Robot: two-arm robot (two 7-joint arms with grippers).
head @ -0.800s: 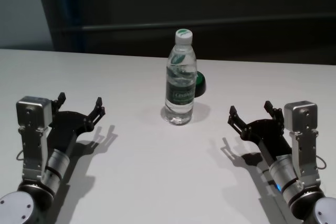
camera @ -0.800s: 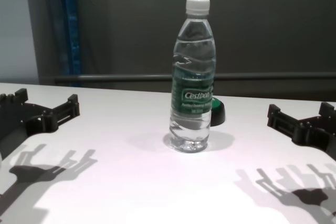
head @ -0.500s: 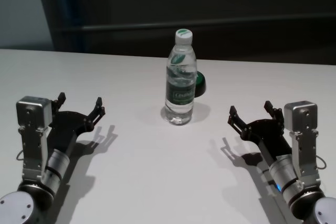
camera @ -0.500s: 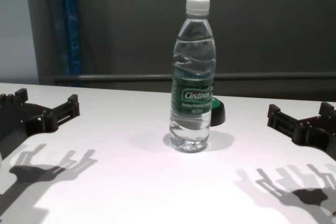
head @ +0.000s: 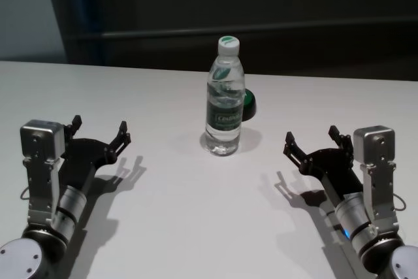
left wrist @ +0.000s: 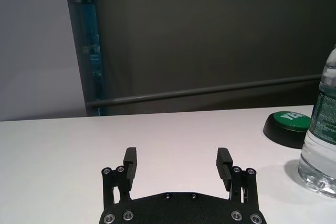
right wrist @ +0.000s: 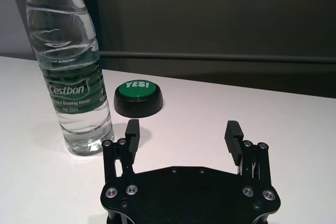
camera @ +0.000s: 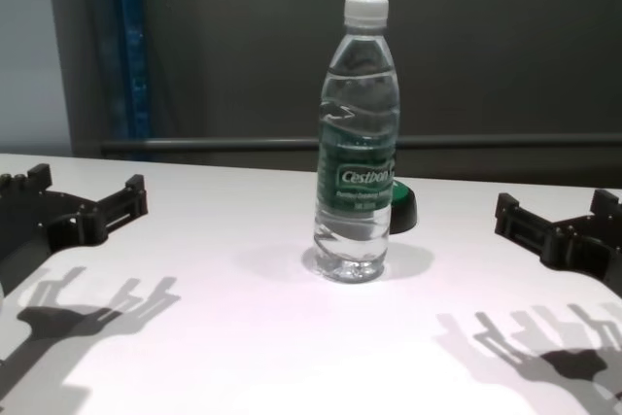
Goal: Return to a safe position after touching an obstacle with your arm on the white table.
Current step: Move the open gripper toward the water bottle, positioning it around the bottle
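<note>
Dark wall panelling with 1 horizontal rail is seen behind the white table. Near the table's middle the obstacle, a clear water bottle with a white cap and a green "Cestbon" label, is stood upright. Just behind the bottle, at its right, a low black puck with a green "YES!" top is placed. Well to the bottle's left the left gripper is held just above the surface, jaws spread and empty. Well to its right the right gripper is likewise held low, jaws parted, nothing grasped.
</note>
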